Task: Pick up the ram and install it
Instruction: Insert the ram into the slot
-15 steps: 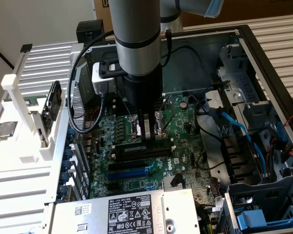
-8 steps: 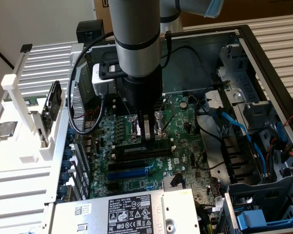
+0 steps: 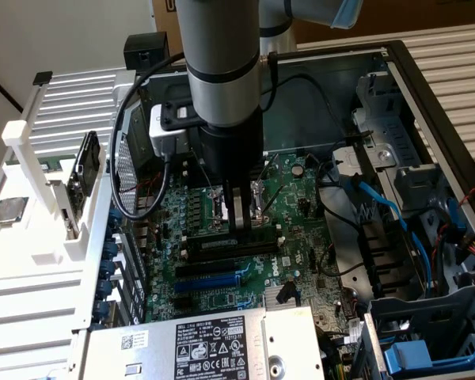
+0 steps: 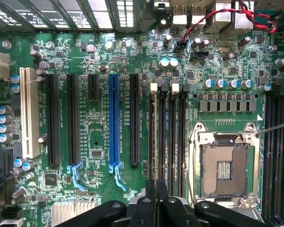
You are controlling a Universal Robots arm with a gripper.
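Hovering over motherboard [image 3: 294, 207] | claw [image 3: 239, 220] closed | ram [image 3: 85, 162] between the fingertips, at the memory slots

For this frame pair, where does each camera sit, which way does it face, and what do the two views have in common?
Exterior view: off the arm, above the open computer case, looking down into it at the motherboard; the arm and tool show, hanging over the board.
Wrist view: on the wrist, facing straight down onto the motherboard; the tool shows.
Shared: the tool, motherboard, blue slot and CPU socket.
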